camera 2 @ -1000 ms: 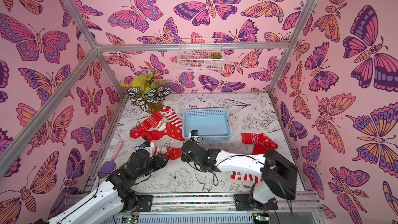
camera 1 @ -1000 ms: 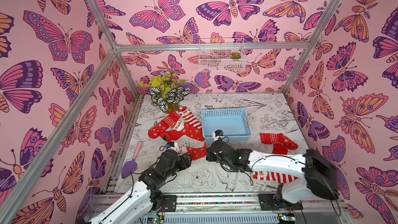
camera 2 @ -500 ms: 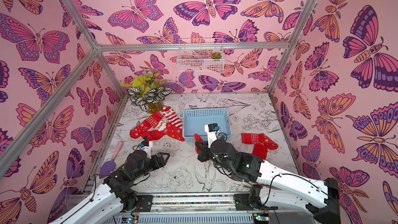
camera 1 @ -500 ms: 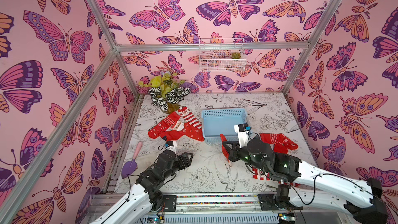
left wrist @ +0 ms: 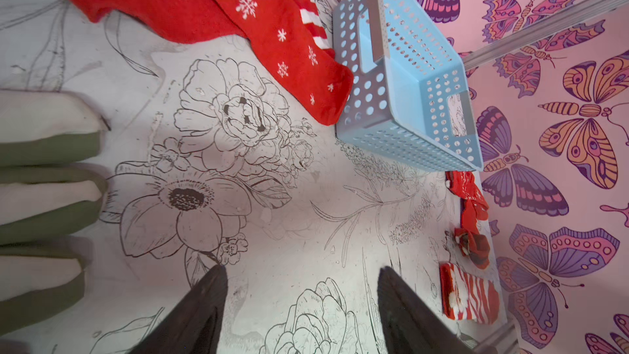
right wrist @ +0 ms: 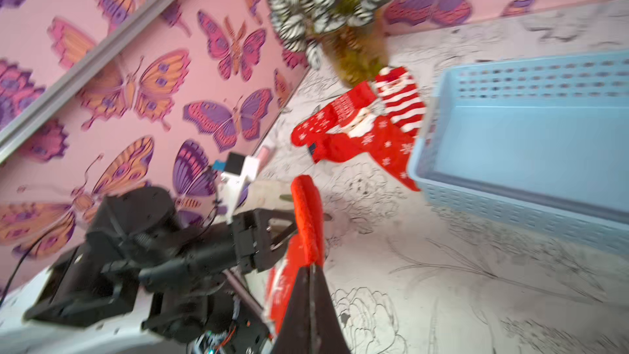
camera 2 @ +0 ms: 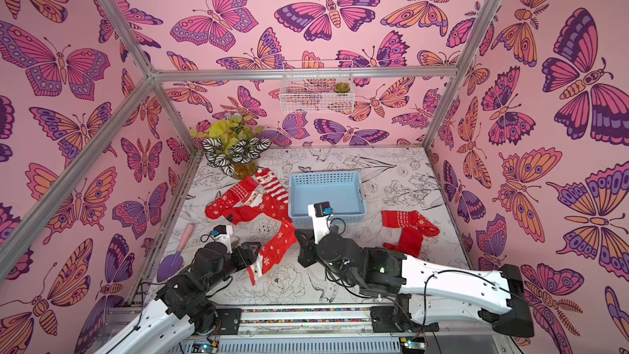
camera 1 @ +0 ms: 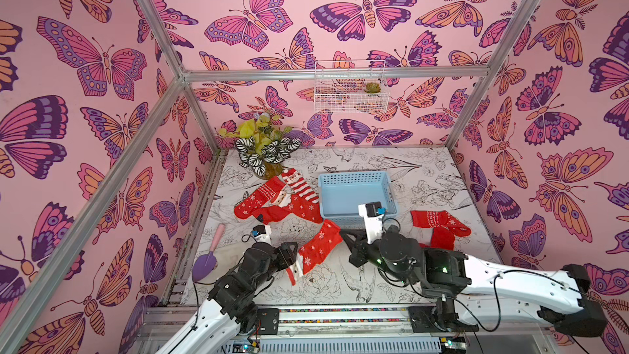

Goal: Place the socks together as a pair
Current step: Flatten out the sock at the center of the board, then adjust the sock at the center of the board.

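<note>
Slantwise, right hand (right wrist: 311, 267) pinches the snowflake sock (camera 1: 320, 248), its cuff toward the open left hand (left wrist: 301, 269).

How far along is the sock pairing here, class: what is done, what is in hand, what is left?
Done: no matched pair clearly lies together yet; the blue basket is empty. In hand: the right gripper is shut on one end of a red snowflake sock; the left gripper stands open by its other end. Left: the sock heap near the plant and the red socks on the robot's right.
</note>
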Robot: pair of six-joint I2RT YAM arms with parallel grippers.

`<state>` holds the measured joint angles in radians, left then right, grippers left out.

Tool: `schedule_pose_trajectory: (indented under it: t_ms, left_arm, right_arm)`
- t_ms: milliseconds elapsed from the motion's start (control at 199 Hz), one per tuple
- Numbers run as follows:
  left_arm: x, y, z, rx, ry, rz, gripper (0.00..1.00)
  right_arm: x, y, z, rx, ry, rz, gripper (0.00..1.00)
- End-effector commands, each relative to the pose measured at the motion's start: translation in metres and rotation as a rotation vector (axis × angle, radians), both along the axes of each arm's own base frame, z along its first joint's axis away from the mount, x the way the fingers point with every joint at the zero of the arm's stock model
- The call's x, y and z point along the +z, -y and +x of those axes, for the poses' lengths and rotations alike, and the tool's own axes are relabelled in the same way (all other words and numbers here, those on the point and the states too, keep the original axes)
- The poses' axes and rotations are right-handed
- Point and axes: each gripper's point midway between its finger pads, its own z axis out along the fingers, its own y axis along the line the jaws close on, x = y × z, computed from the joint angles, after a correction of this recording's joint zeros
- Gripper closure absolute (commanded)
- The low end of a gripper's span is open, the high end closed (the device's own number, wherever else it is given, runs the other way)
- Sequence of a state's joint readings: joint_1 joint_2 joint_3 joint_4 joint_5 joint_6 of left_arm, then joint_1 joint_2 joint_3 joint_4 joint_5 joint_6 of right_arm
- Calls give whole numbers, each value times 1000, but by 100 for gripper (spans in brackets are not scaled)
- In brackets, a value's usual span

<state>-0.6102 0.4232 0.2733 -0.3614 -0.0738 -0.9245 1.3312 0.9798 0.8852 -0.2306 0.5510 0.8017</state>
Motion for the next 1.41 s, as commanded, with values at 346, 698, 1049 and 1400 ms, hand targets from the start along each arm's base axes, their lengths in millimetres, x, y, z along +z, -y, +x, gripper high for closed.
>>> schedule_pose_trajectory:
  t_ms: [346,698,1049,1400]
  left_arm:
    - [-12,-6,-3,19,-53,52,29]
    - [-10,-1,0,-14,-128,131,31]
    - [36,-35,25,118,-71,366,27]
    - [53,-43,48,191,-50,384,23]
  right_arm:
    - [-144,181,12,-559,-126,-267,47]
    - [-125,132,21,-412,-101,-428,54]
    - [-190,39,34,-180,-355,-353,62]
    - [-248,-39,23,-5,-521,-387,81]
